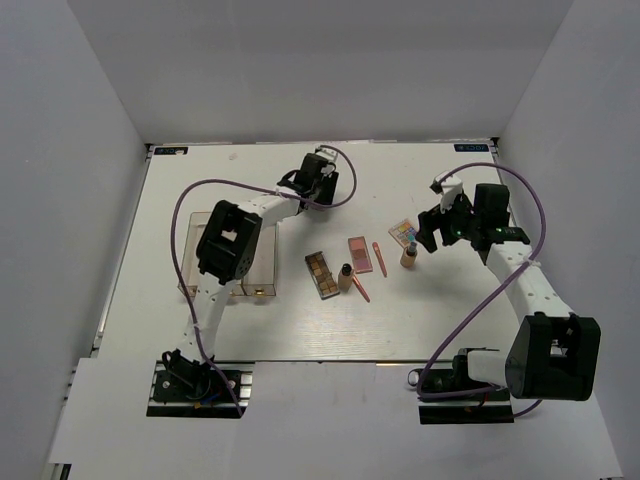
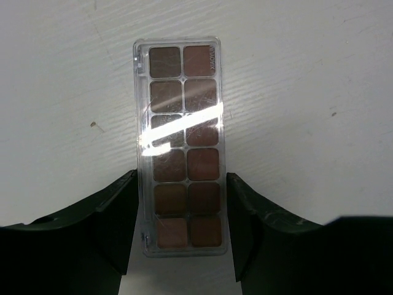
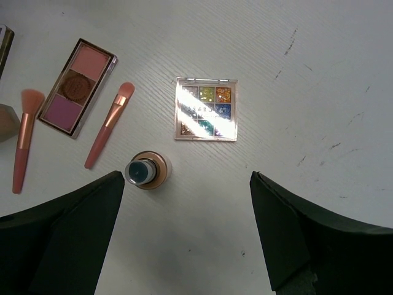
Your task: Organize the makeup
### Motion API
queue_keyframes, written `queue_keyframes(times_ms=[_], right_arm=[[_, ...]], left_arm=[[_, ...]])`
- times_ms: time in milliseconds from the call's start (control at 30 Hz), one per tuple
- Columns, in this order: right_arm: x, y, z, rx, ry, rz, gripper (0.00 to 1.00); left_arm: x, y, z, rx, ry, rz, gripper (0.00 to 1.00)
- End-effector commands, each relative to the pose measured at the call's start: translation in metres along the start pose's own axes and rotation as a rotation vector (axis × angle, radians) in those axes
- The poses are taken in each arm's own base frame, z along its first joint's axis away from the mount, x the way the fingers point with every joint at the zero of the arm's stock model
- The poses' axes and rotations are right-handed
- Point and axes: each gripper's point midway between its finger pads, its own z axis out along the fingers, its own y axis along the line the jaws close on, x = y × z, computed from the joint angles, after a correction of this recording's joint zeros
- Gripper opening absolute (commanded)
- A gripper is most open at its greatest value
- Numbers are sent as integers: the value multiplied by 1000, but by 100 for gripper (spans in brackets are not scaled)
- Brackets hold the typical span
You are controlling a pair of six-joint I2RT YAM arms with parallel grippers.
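Note:
In the left wrist view my left gripper (image 2: 182, 177) has its two fingers pressed against the long sides of a clear-cased brown palette (image 2: 183, 132) with several brown pans. In the top view the left gripper (image 1: 322, 172) is at the far middle of the table and hides that palette. My right gripper (image 3: 186, 178) is open and empty, above a tan bottle (image 3: 146, 171) and a multicolour palette (image 3: 206, 109). A pink palette (image 3: 77, 86) and two coral sticks (image 3: 109, 125) (image 3: 24, 140) lie to their left. The top view shows the right gripper (image 1: 428, 236), a second bottle (image 1: 346, 277) and a gold-brown palette (image 1: 322, 274).
A clear compartment box (image 1: 262, 278) stands at the left under the left arm's elbow. White walls enclose the table on three sides. Purple cables loop above both arms.

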Motion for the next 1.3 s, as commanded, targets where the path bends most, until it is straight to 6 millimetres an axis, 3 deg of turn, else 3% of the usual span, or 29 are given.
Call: queue_keyframes(times_ms=[0, 33, 67, 133, 167, 200, 233, 267, 300, 333, 367, 400, 433, 633, 867, 933, 1267], right_arm=[[-11, 1, -6, 9, -46, -17, 89], [-13, 2, -8, 10, -55, -14, 89], [-13, 4, -7, 1, -57, -6, 89], [-13, 6, -8, -12, -60, -8, 89], [-14, 10, -8, -30, -67, -10, 89], [-14, 10, -8, -34, -70, -12, 89], [-13, 13, -8, -46, -69, -13, 89], [-14, 15, -7, -57, -75, -14, 89], [-16, 15, -8, -60, -80, -15, 89], [-14, 17, -7, -70, -78, -13, 89], [-15, 17, -7, -74, -84, -10, 89], [-14, 18, -6, -81, -82, -7, 89], [-15, 20, -6, -88, -85, -6, 89], [-14, 22, -2, -108, -89, 0, 89], [-14, 22, -1, -108, -92, -3, 89], [-13, 21, -1, -104, -92, 0, 89], [-8, 24, -1, -111, -87, 10, 89]], left_arm=[[-77, -1, -60, 17, -159, -64, 18], [-86, -3, -70, 34, -183, -77, 17], [-111, -2, -95, 78, -232, -116, 15], [-122, 5, -117, 86, -247, -154, 9], [-117, 16, -124, 62, -239, -157, 7], [-131, 26, -149, 49, -276, -162, 7], [-126, 29, -159, 43, -268, -161, 7], [-106, 41, -162, 13, -228, -172, 7], [-113, 59, -187, -27, -262, -195, 7], [-105, 69, -195, -50, -252, -207, 7], [-77, 78, -197, -82, -204, -222, 8], [-80, 98, -218, -132, -235, -247, 7], [-55, 107, -220, -164, -193, -258, 7], [-6, 179, -268, -364, -128, -331, 4], [56, 224, -296, -483, -31, -364, 1], [80, 224, -294, -470, 26, -354, 1], [130, 223, -281, -398, 127, -298, 10]])
